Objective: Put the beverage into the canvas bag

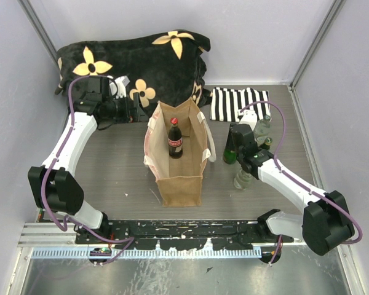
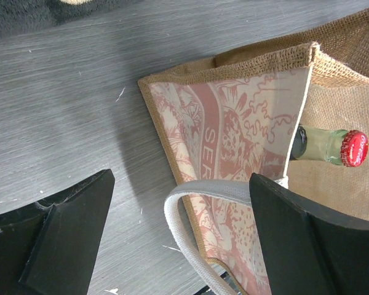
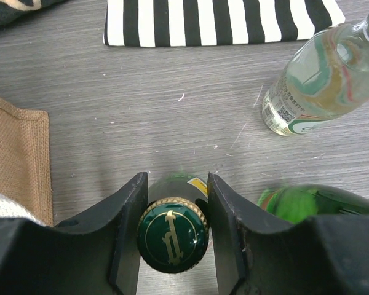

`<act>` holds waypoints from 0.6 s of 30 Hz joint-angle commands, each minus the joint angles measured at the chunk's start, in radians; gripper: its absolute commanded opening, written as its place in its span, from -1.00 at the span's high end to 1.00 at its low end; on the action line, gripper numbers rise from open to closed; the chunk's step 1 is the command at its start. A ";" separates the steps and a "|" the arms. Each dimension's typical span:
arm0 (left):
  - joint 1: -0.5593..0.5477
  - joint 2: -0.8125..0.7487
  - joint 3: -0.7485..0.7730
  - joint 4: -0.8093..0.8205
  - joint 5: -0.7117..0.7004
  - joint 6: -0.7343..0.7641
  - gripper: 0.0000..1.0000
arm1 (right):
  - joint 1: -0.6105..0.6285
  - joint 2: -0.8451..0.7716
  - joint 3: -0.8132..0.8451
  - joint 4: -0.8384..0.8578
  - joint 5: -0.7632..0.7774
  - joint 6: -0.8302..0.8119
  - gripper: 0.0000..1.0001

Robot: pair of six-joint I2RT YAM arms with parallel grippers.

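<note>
The green bottle (image 3: pixel 173 233) stands upright on the desk (image 1: pixel 111 166), long axis vertical, just beside the canvas bag (image 1: pixel 181 187) on the bag's right. From the bottle the bag's open mouth lies to the left and higher up, so I reckon the move is a lift, then a carry leftward over the rim. The right end effector (image 3: pixel 175 203) is the nearer one. Its two fingers are closed in on the neck under the cap, with no gap showing. A cola bottle (image 1: pixel 174 140) already stands inside the bag. The left end effector (image 2: pixel 181 178) is spread wide and empty by the bag's left side, clear of a cream handle (image 2: pixel 190 196).
</note>
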 commanded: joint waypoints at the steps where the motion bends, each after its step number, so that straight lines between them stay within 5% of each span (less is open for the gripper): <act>1: -0.004 -0.020 -0.010 0.024 0.020 0.002 -0.97 | -0.005 -0.055 0.103 0.035 0.051 -0.029 0.99; 18: -0.003 -0.007 -0.005 0.031 0.023 -0.005 -0.97 | -0.004 0.007 0.497 -0.049 0.000 -0.111 0.99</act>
